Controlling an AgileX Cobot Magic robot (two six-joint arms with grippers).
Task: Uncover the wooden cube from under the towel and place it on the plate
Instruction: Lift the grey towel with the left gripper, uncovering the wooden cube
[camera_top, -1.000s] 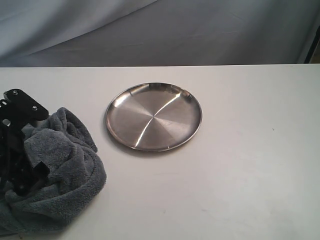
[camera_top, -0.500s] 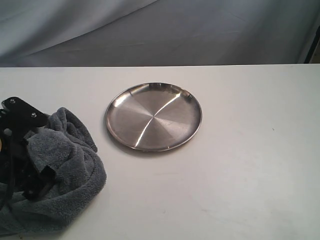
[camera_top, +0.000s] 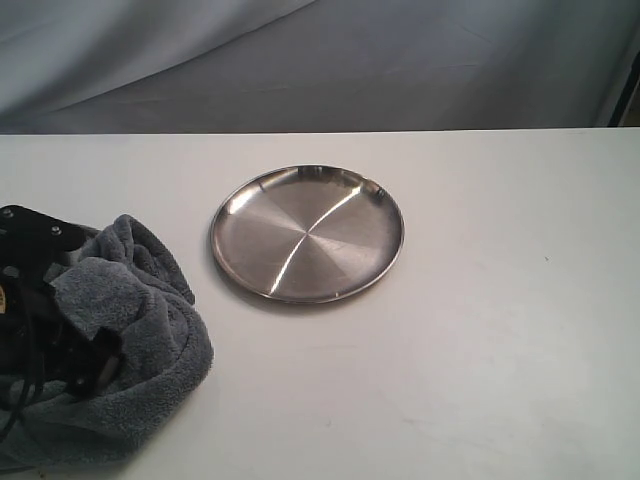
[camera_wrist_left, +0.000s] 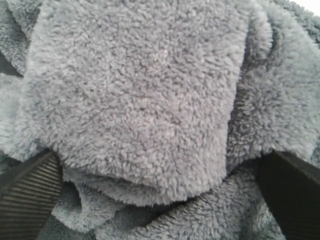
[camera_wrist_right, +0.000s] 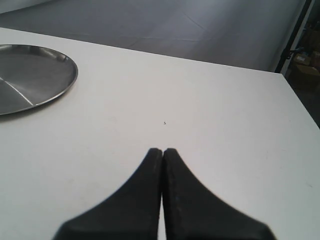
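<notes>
The dark grey towel (camera_top: 140, 340) lies bunched at the table's front left and fills the left wrist view (camera_wrist_left: 140, 100). My left gripper (camera_top: 75, 360) is pushed down into it. Its ribbed black fingers (camera_wrist_left: 27, 195) stand wide apart, open, with thick folds between them (camera_wrist_left: 160, 195). The wooden cube is hidden in every view. The steel plate (camera_top: 307, 232) sits bare in the middle of the table, to the right of the towel. In the right wrist view the plate (camera_wrist_right: 30, 75) lies off to the left of my right gripper (camera_wrist_right: 162, 150), which is shut on nothing above the white table.
The white table (camera_top: 480, 330) runs to a back edge against a grey cloth backdrop (camera_top: 330, 60). The right wrist view shows the table's far corner with a dark frame and boxes (camera_wrist_right: 305, 60) beyond it.
My left gripper has sunk lower into the towel, and the fold over it has shifted slightly. The plate has not moved.
</notes>
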